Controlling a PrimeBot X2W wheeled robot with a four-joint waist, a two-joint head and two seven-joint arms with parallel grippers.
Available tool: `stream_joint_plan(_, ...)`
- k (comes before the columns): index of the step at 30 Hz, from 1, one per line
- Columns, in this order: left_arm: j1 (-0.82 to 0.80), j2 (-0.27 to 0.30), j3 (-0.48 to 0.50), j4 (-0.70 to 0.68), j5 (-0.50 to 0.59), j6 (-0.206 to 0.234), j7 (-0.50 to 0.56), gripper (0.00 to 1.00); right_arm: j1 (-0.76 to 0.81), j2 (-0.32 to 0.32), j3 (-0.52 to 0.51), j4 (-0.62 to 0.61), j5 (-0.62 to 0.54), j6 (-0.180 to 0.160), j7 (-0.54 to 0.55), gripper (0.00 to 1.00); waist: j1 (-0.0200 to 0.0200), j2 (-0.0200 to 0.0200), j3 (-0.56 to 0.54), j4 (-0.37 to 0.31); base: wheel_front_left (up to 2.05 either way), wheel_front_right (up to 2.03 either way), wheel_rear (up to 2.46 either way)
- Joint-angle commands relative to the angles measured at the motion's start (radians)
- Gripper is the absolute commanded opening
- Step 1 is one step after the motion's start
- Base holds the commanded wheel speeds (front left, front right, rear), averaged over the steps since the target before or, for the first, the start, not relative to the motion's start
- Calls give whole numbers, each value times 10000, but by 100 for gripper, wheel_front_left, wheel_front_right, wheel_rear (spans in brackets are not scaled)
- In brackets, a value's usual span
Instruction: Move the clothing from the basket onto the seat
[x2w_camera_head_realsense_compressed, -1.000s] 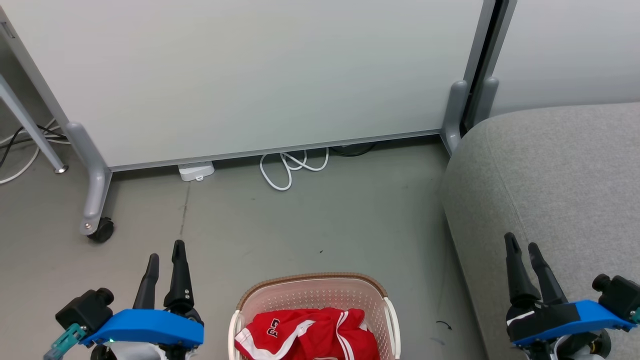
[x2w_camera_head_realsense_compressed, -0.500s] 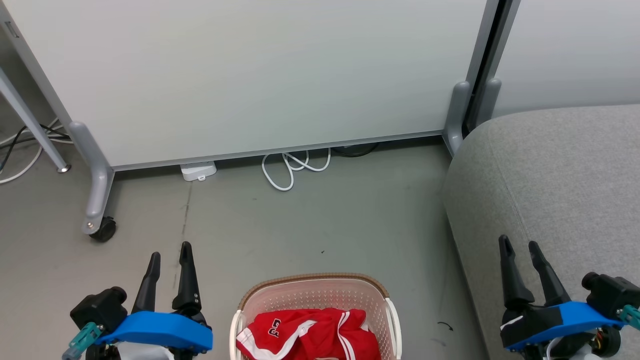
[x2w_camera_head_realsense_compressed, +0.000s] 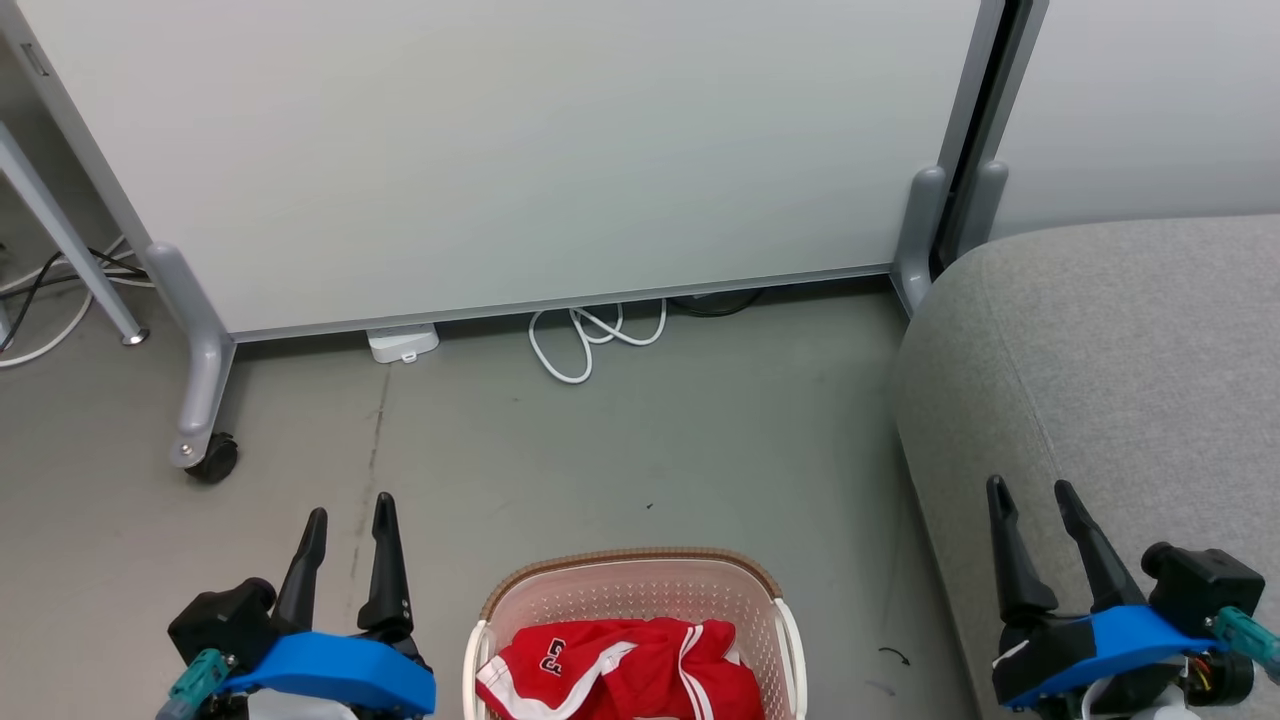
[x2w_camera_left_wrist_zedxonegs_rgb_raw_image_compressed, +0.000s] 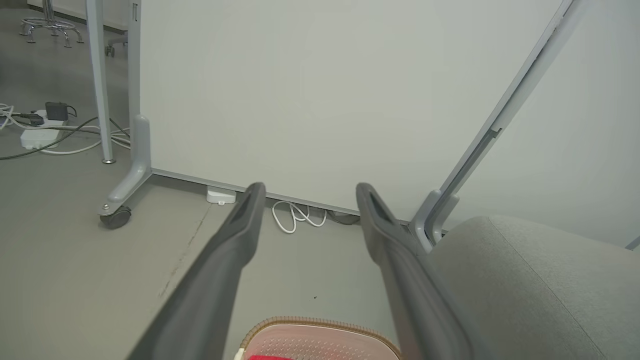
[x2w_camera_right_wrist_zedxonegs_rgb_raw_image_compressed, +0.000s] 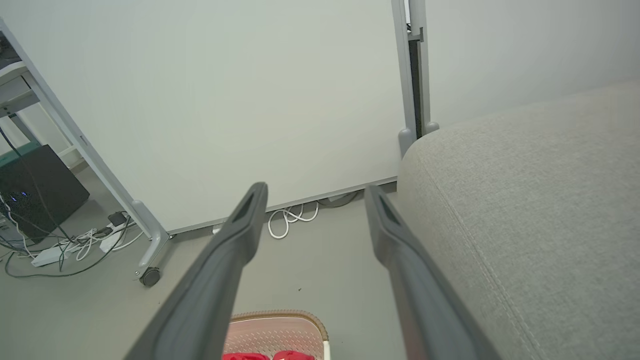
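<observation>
Left gripper (x2w_camera_head_realsense_compressed: 350, 506): fingers apart, nothing between them. Right gripper (x2w_camera_head_realsense_compressed: 1028, 484): fingers apart, empty, seen against the grey seat (x2w_camera_head_realsense_compressed: 1120, 340). The red clothing (x2w_camera_head_realsense_compressed: 620, 678) lies bunched in the basket (x2w_camera_head_realsense_compressed: 630, 556), between the two grippers and nearer the left fingers.

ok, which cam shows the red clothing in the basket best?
Head view: the red clothing lies heaped in the basket, white stripes and letter mark visible, lower part cut off. Both wrist views catch just red slivers at their bottom edge.
</observation>
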Motion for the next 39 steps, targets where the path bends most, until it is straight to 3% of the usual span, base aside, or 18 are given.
stream_joint_plan(1, -144, 72, -53, -11, 238, -5, -90, 100, -51, -72, -7, -63, -244, 19, -73, 100, 0, 0, -3, 5, 0, 0, 0)
stream_joint_plan(39, -63, 2, -153, 472, 2300, 295, -840, 100, -51, -88, 44, 178, -3182, 25, -730, 100, 0, 0, -39, 58, 0, 0, 0)
